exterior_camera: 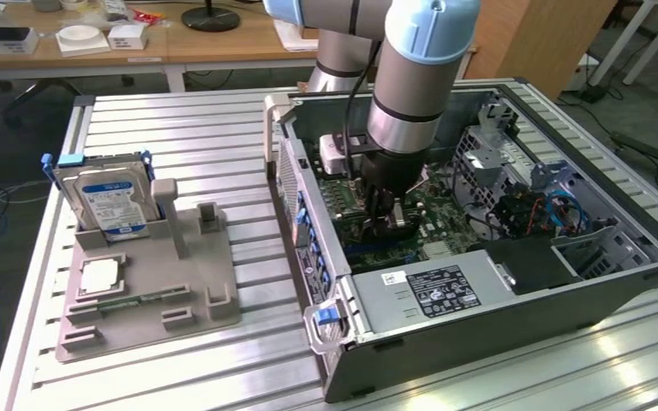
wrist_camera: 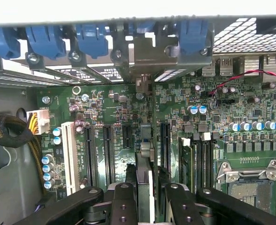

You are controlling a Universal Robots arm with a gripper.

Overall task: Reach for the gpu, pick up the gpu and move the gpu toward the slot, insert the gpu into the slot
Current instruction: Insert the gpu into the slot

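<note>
Down inside the open computer case (exterior_camera: 603,282) on the table (exterior_camera: 192,128), gripper (wrist_camera: 145,187) poised over the green motherboard (wrist_camera: 250,108); jaws clenched on the gpu (wrist_camera: 145,150), held edge-on and upright between the fingers (wrist_camera: 123,201); card aligned over the slot (wrist_camera: 142,129), among the black connectors; contact with slot unclear; hard drive (exterior_camera: 110,199) upright in the grey holder.

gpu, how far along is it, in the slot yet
Pickup looks done: the gripper holds the gpu edge-on, inside the computer case. In hand: it stands over the green motherboard, lined up among the black slots. Whether it is seated in its slot cannot be told.
</note>
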